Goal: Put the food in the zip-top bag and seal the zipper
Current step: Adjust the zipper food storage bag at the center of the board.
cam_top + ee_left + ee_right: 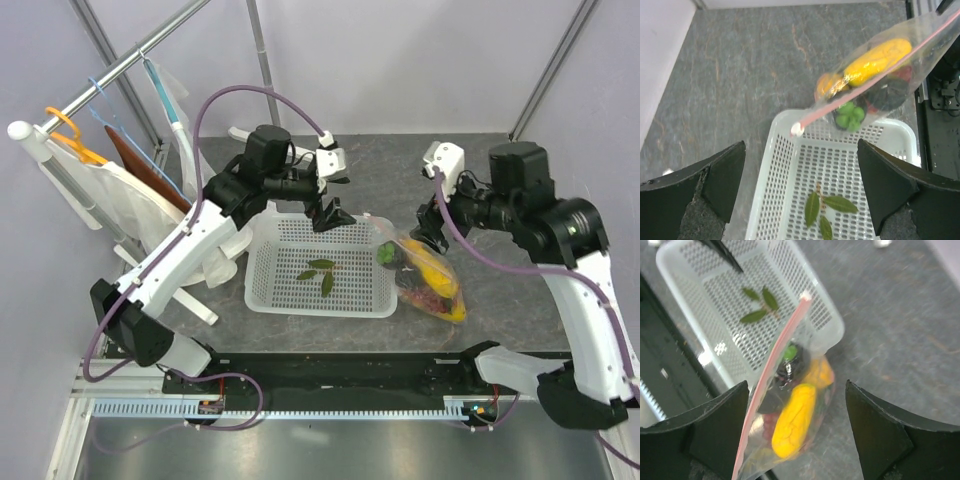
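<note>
The zip-top bag (425, 278) lies on the grey table, its far left corner resting over the right rim of the white basket. Inside it is the food: a yellow mango (795, 420), an orange (819, 372), a dark mangosteen with a green cap (850, 115) and some red fruit. The pink zipper (875, 70) runs along the bag's edge, with a white slider (796, 129) at the end over the basket's corner. My left gripper (800, 185) hangs open above the basket, nothing between its fingers. My right gripper (797, 430) is open well above the bag, which lies below its spread fingers.
The white mesh basket (265, 270) holds only a sprig of green leaves (322, 270). A clothes rail with hangers and garments (100, 170) stands at the back left. A black rail (330, 365) runs along the near table edge.
</note>
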You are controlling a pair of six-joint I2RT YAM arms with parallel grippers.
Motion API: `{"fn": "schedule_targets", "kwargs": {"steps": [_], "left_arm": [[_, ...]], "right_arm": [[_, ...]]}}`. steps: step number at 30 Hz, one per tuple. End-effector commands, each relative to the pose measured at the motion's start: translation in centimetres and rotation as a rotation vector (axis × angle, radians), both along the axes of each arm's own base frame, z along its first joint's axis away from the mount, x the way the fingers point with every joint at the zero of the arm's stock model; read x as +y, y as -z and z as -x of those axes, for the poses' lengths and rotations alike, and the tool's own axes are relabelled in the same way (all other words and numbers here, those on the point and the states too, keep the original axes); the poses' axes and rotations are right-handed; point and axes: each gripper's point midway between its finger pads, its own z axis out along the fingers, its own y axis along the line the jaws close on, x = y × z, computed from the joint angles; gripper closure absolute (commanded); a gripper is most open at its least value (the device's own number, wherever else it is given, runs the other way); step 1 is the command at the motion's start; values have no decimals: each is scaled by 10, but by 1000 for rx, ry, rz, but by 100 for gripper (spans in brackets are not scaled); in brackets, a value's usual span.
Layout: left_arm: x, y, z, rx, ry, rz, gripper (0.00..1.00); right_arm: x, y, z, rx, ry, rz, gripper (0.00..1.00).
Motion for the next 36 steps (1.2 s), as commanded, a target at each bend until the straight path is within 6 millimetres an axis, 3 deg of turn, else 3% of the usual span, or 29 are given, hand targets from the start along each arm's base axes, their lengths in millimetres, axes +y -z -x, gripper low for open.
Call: {"fn": "schedule_targets", "kwargs": {"steps": [1, 7, 18, 21, 24, 25, 29, 33, 36], "left_arm": [[23, -9, 14, 48, -82, 34, 1], [32, 3, 17, 36, -117, 30, 0], [35, 4, 19, 55, -123, 39, 0], [36, 4, 22, 54, -116, 42, 0], [36, 1, 22, 46, -117, 46, 0], [37, 2, 22, 45, -118, 43, 0], [38, 2, 24, 44, -113, 41, 0], [38, 5, 25, 51, -109, 37, 0], [37, 5, 26, 57, -105, 40, 0]], "right_arm": [[11, 13, 25, 86, -152, 50, 16], [27, 28, 23, 137, -206, 128, 17], [30, 69, 5, 152, -164, 427, 24], [27, 77, 3, 159, -148, 474, 33], [22, 88, 5, 179, -135, 512, 48], [16, 96, 3, 184, -112, 544, 58], [5, 103, 6, 182, -72, 561, 67], [-3, 102, 1, 146, -11, 561, 100], [-5, 95, -2, 119, 16, 552, 100]]}}
